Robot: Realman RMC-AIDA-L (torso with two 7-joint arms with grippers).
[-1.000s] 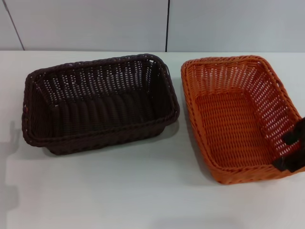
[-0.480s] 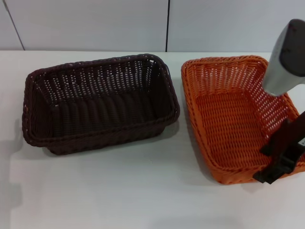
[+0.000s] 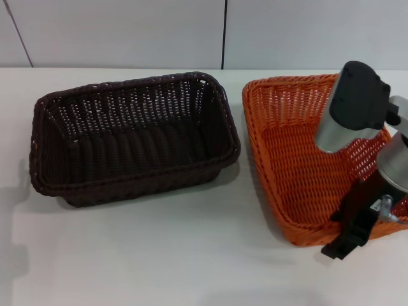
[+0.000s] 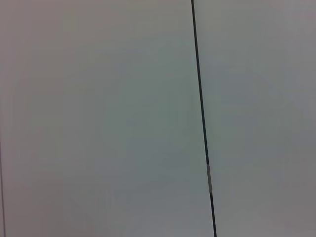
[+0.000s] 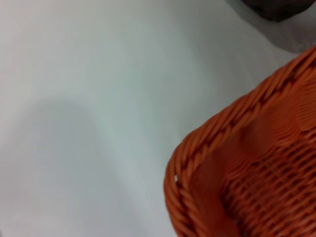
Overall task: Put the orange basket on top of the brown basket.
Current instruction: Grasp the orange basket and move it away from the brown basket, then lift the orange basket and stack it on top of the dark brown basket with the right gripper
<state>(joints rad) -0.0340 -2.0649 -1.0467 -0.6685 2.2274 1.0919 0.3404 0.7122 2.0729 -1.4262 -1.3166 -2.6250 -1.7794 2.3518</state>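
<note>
Reaching down over the near right corner of the orange basket [image 3: 306,159], our right gripper [image 3: 352,233] hangs with its dark fingers at the braided rim there; its jaws are partly open, but we cannot tell whether they touch the weave. Above it, our right arm's grey and black housing [image 3: 352,105] crosses over the basket's right side. From our right wrist we see a rounded corner of the orange basket [image 5: 247,163] close up, with bare white table [image 5: 89,98] beside it.

The orange basket sits on the white table [image 3: 159,255] on our right, its mouth facing up. The brown basket [image 3: 131,137] sits to its left, near but apart from it, also mouth up. Behind both runs a pale wall [image 3: 127,32] with a dark seam.

Our left wrist faces only that pale wall [image 4: 98,118], and our left gripper appears nowhere.
</note>
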